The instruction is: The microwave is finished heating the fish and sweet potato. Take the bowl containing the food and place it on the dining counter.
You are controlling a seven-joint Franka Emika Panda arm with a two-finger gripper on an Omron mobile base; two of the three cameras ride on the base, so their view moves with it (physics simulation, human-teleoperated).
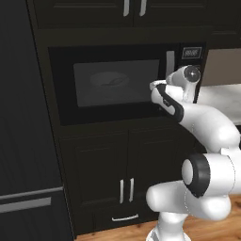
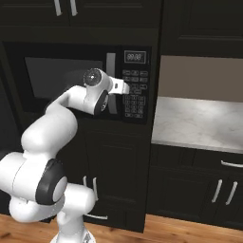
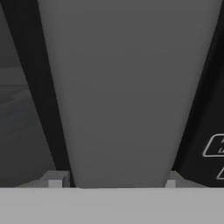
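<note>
The black microwave (image 1: pixel 63 101) is built into dark cabinetry, and its door is closed. Through the dark glass the white bowl (image 1: pixel 110 79) shows faintly inside. My gripper (image 3: pixel 112 183) is at the door's right edge, at the long silver handle (image 3: pixel 118 96). It is open, with one fingertip close against each side of the handle. From the right base view, the gripper (image 2: pixel 126 87) overlaps the handle (image 2: pixel 110 64) and the left part of the button panel (image 2: pixel 135 95). The dining counter is out of view.
A pale marble counter (image 2: pixel 199 123) on dark cabinets lies right of the microwave column. Dark cupboard doors (image 1: pixel 124 188) stand below the microwave, and a tall black fridge panel (image 1: pixel 23 141) rises on the left. The floor is wood.
</note>
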